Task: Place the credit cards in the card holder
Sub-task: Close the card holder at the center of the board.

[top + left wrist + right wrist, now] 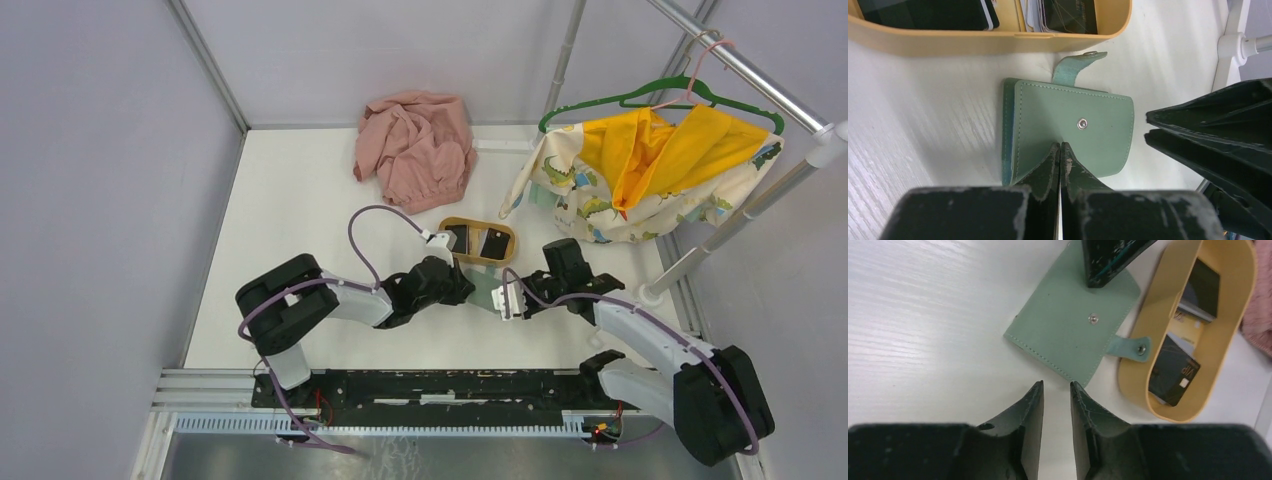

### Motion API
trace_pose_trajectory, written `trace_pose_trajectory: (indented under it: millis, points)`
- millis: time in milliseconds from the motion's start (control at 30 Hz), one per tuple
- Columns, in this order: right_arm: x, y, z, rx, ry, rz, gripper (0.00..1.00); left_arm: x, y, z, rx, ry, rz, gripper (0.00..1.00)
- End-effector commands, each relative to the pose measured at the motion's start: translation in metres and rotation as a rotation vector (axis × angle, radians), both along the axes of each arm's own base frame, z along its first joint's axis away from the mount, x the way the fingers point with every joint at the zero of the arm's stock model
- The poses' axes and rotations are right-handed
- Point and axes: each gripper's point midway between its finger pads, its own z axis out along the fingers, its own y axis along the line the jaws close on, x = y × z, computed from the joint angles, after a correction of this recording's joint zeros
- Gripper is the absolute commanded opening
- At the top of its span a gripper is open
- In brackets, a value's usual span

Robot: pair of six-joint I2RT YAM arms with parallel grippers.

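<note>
The grey-green card holder (1083,145) lies folded shut on the white table, its snap strap (1075,67) undone and pointing at the tray. It also shows in the right wrist view (1063,335) and the top view (484,289). My left gripper (1060,147) is shut, its tips resting on the holder's cover with nothing between them. My right gripper (1056,385) is slightly open and empty, just short of the holder's near corner. Black credit cards (1173,372) lie in the oval tan tray (1133,385), also seen in the left wrist view (928,12).
The tray (478,222) stands right behind the holder. A pink cloth (415,145) lies at the back. A garment on a green hanger (650,170) hangs from a rack at the right, with the rack's foot (655,292) near my right arm.
</note>
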Motion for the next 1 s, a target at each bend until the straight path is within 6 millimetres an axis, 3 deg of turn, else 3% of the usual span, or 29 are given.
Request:
trace_pose_trajectory:
  millis: [0,100,200,333,533,700,967]
  points:
    - [-0.013,0.017,0.041,0.144,0.005,0.128,0.36,-0.020,0.012,-0.017,0.047,0.062,0.009,0.03]
    - [0.002,0.029,0.061,0.274,0.075,-0.002,0.44,-0.021,0.011,-0.017,0.047,0.059,0.005,0.03]
    - [0.022,0.036,0.064,0.346,0.167,-0.154,0.48,-0.025,0.006,-0.018,0.053,0.057,-0.023,0.03]
    - [0.038,0.025,0.042,0.258,0.271,-0.296,0.47,-0.035,0.002,-0.022,0.074,0.051,-0.062,0.02]
    - [0.047,0.012,0.030,0.254,0.322,-0.408,0.42,-0.053,0.001,-0.031,0.113,0.052,-0.107,0.02]
    - [0.047,0.005,0.017,0.212,0.371,-0.431,0.42,-0.057,0.000,-0.035,0.142,0.046,-0.107,0.02]
    - [0.049,0.019,0.014,0.211,0.417,-0.299,0.52,-0.059,0.002,-0.036,0.148,0.045,-0.112,0.02]
